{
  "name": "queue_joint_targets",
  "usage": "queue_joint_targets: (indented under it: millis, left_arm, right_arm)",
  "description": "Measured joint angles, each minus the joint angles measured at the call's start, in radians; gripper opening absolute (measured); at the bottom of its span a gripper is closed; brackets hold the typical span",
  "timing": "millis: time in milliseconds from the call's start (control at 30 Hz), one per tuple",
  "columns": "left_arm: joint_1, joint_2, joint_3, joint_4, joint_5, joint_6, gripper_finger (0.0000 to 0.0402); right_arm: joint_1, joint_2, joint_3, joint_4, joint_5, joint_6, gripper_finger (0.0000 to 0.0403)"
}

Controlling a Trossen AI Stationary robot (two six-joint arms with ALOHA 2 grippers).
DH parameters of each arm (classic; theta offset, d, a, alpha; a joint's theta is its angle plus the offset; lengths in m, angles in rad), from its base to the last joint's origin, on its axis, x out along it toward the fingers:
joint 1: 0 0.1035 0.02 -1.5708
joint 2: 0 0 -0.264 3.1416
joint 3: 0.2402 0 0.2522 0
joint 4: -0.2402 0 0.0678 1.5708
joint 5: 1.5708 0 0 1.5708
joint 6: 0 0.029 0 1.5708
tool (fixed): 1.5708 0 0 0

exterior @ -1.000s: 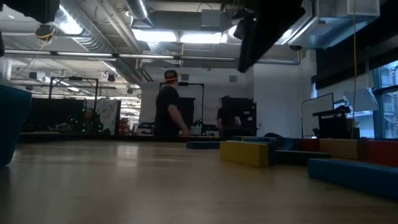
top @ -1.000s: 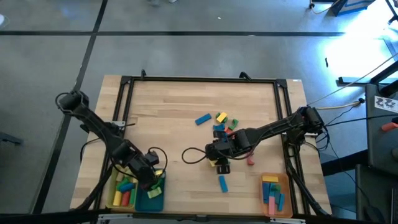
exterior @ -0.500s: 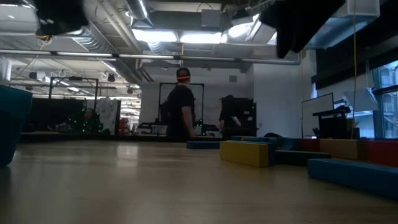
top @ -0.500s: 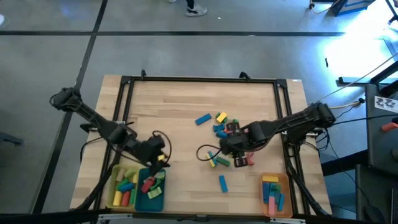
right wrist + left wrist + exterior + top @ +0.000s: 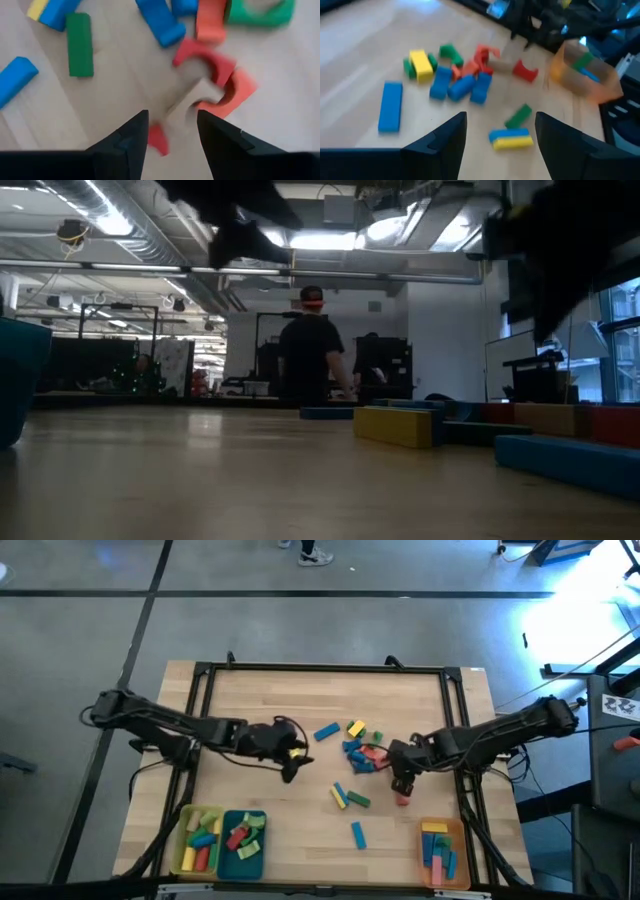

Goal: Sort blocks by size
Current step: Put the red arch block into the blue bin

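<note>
A heap of blocks (image 5: 360, 747) in blue, red, green and yellow lies on the table right of centre; it also shows in the left wrist view (image 5: 462, 80). A blue bar (image 5: 325, 731) lies left of the heap. A yellow-and-blue pair (image 5: 340, 797), a green bar (image 5: 358, 801) and another blue bar (image 5: 358, 834) lie nearer. My left gripper (image 5: 290, 766) is open and empty (image 5: 500, 130) left of the heap. My right gripper (image 5: 402, 783) is open (image 5: 172, 130) at the heap's right side, over a small red piece (image 5: 159, 139) and a pale arch (image 5: 192, 102).
A yellow tray (image 5: 187, 848) and a teal tray (image 5: 250, 862) with blocks stand at the near left. An orange tray (image 5: 458, 858) with blocks stands at the near right. A black frame (image 5: 320, 668) runs round the tabletop. A person (image 5: 312, 350) stands in the room beyond.
My left gripper has gone from over the trays toward the far edge and the right, to the table's middle. My right gripper has gone from the table's centre toward the right edge, to the heap's right side. The yellow-and-blue pair and the green bar now lie uncovered.
</note>
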Motion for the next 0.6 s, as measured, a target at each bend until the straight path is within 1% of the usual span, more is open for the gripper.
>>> queue_joint_targets:
  millis: [67,200,400,600]
  left_arm:
    - [0.019,0.035,0.0,0.07,0.0,0.051,0.0214]
    - [0.04,0.105,0.0,0.164,0.0,0.108,0.0214]
    - [0.034,0.201,0.0,0.172,0.003,0.091,0.0214]
    - [0.012,0.272,-0.001,0.175,0.003,0.077,0.0214]
  right_arm:
    - [0.0,0.004,-0.031,0.033,-0.055,0.074,0.0172]
    - [0.0,0.01,-0.05,0.077,-0.152,0.162,0.0172]
    - [0.007,0.011,-0.05,0.04,-0.156,0.362,0.0172]
    - [0.079,0.04,-0.05,0.05,-0.136,0.517,0.0172]
